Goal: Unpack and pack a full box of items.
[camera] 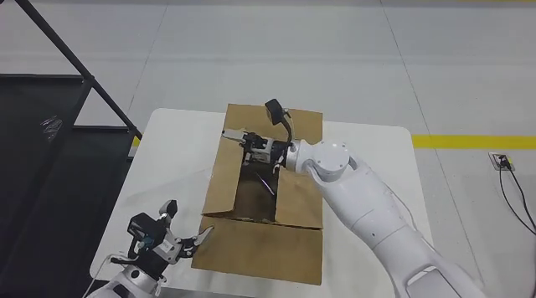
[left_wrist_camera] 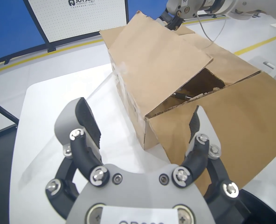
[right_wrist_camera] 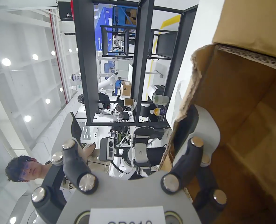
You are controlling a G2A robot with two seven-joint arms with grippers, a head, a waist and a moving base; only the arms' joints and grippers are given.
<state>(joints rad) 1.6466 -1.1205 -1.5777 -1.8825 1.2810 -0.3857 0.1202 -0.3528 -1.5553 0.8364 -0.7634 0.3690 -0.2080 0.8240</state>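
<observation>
I fear pulling with my right end effector, wide astride the torn flap mid-frame, rips it or drags the box; left end effector wide, empty.

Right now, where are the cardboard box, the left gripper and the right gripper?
cardboard box (camera: pixel 260 252): top view, on the flap nearest the robot.
left gripper (left_wrist_camera: pixel 139 115): left wrist view, midway between its open fingertips.
right gripper (right_wrist_camera: pixel 133 120): right wrist view, midway between its open fingertips.
</observation>
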